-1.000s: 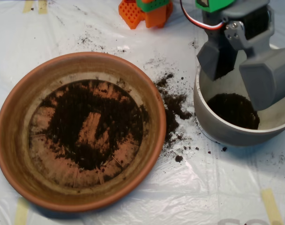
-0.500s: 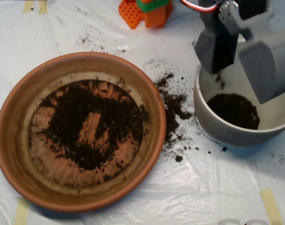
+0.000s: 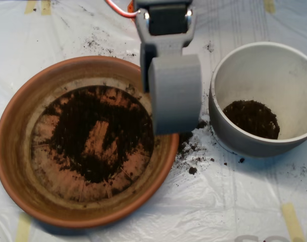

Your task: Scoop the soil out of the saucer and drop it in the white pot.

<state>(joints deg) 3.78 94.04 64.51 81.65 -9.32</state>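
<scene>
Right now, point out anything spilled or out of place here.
Dark crumbly soil lies spilled on the white plastic sheet, between the terracotta saucer and the grey-walled white pot. More specks dot the sheet above the saucer.

The gripper (image 3: 174, 93) hides the saucer's (image 3: 22, 126) right rim and part of the spilled soil (image 3: 193, 151); the white pot (image 3: 234, 136) runs off the right edge.
</scene>
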